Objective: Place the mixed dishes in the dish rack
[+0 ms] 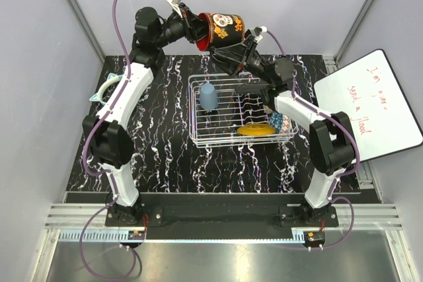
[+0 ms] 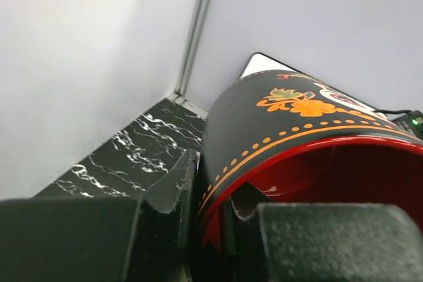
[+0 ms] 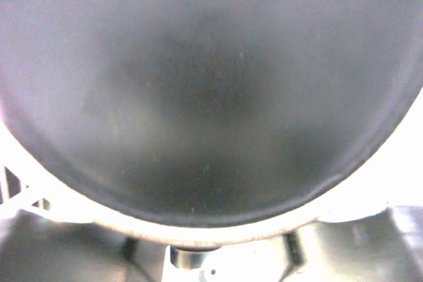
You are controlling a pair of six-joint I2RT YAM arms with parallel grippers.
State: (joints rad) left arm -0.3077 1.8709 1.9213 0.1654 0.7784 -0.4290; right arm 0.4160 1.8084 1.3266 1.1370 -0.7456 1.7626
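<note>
The dark mug (image 1: 223, 30) is held in the air on its side above the far edge of the table (image 1: 165, 150), behind the dish rack (image 1: 192, 111), with its red inside turned toward the left arm. The left claw (image 1: 197, 31) is clamped on the mug's rim; in the left wrist view (image 2: 208, 189) one finger is seen inside the red lip and the other against the black outer wall (image 2: 277, 130). The right claw (image 1: 239, 45) is placed close against the mug's other end, and it is half open; the right wrist view is filled by a blurred dark round surface (image 3: 198, 97). Inside the rack, a blue cup (image 1: 209, 96) is seen at the left, and a yellow plate (image 1: 254, 130) and a flowered plate (image 1: 280, 122) at the near right corner.
</note>
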